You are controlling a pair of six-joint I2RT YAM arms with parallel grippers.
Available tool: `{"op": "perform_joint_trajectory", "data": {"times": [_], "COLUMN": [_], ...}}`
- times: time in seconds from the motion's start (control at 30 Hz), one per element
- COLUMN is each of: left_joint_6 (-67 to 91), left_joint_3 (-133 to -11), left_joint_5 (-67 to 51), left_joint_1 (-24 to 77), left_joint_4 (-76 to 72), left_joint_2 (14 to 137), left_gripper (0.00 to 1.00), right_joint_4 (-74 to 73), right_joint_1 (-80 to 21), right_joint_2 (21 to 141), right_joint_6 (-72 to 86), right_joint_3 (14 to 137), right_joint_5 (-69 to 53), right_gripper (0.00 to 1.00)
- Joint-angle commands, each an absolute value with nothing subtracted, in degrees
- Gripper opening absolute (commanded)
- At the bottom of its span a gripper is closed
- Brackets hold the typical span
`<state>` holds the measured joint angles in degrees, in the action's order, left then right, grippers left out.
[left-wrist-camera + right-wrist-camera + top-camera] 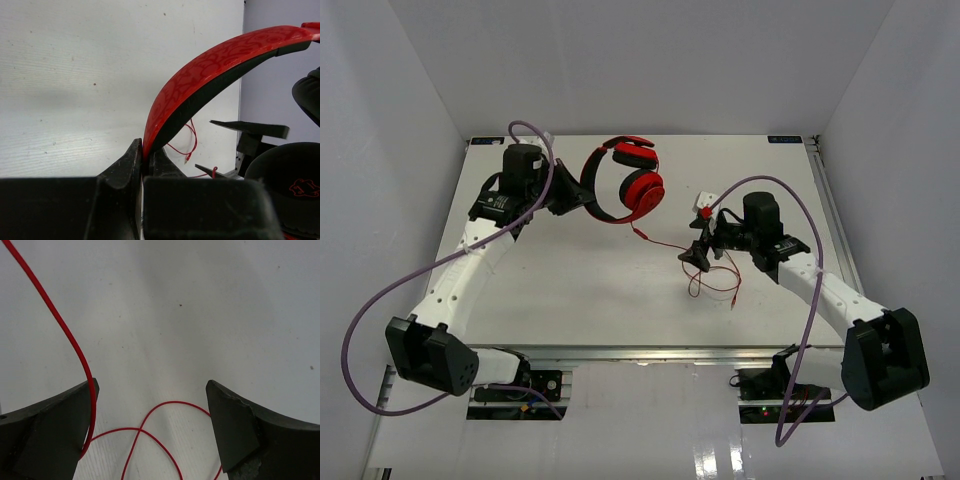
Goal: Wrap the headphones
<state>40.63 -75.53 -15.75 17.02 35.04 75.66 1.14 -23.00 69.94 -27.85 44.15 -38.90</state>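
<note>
Headphones: red over-ear headphones [625, 180] at the upper centre of the top view, on the side of the left arm.
Headband: a red patterned headband [215, 70] with black lining; in the left wrist view it arcs from the lower centre up to the upper right corner.
Ear cups: two red ear cups [642, 188] sit to the right of the band in the top view; they hang clear of the desk.
Cable: a thin red cable [715, 275] runs from the cups down and right, then lies in loose loops on the desk at centre right.
Left tool: the left tool [145, 150] is closed tight on the middle of the headband.
Right tool: the right tool [152, 390] is spread wide and grips nothing; the cable [75, 347] runs along the inner face of the finger at lower left of its frame.
Desk: a white desk [580, 290] lies below the raised headphones.
Robot cables: thick purple cables [380, 290] loop beside each arm.
</note>
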Motion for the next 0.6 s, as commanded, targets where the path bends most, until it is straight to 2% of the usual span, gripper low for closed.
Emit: {"op": "perform_joint_trajectory", "data": {"times": [0.0, 0.07, 0.2, 0.3, 0.33, 0.47, 0.5, 0.57], "left_joint_6": [42.4, 42.5, 41.0, 36.6, 34.8, 29.5, 29.2, 25.7], "left_joint_3": [-78.7, -78.7, -78.0, -75.1, -73.8, -68.4, -67.5, -65.2], "left_joint_5": [-21.2, -22.4, -29.6, -41.0, -43.2, -49.3, -50.0, -50.5], "left_joint_1": [17.3, 17.3, 17.3, 18.2, 18.8, 20.5, 20.7, 23.4], "left_joint_4": [33.9, 33.8, 31.4, 26.7, 26.1, 26.0, 26.0, 26.2], "left_joint_2": [69.3, 67.8, 65.9, 63.8, 62.6, 59.7, 59.5, 58.3], "left_gripper": [0.00, 0.00, 0.00, 0.00, 0.00, 0.00, 0.00, 0.00], "right_joint_4": [8.7, 10.2, 10.7, 8.5, 6.9, 2.4, 1.3, -2.3], "right_joint_1": [-23.3, -23.2, -23.1, -22.6, -22.3, -21.2, -21.1, -20.6], "right_joint_2": [70.9, 70.5, 70.0, 70.6, 71.1, 73.0, 73.0, 72.6], "right_joint_6": [-20.1, -19.6, -21.0, -22.3, -23.1, -24.9, -25.3, -27.2], "right_joint_3": [42.1, 40.5, 38.9, 41.6, 43.4, 48.5, 49.7, 53.0], "right_joint_5": [-43.5, -42.8, -42.1, -44.5, -45.5, -47.0, -47.0, -46.3], "right_gripper": [0.96, 0.99, 0.92, 0.71, 0.62, 0.35, 0.34, 0.26]}}
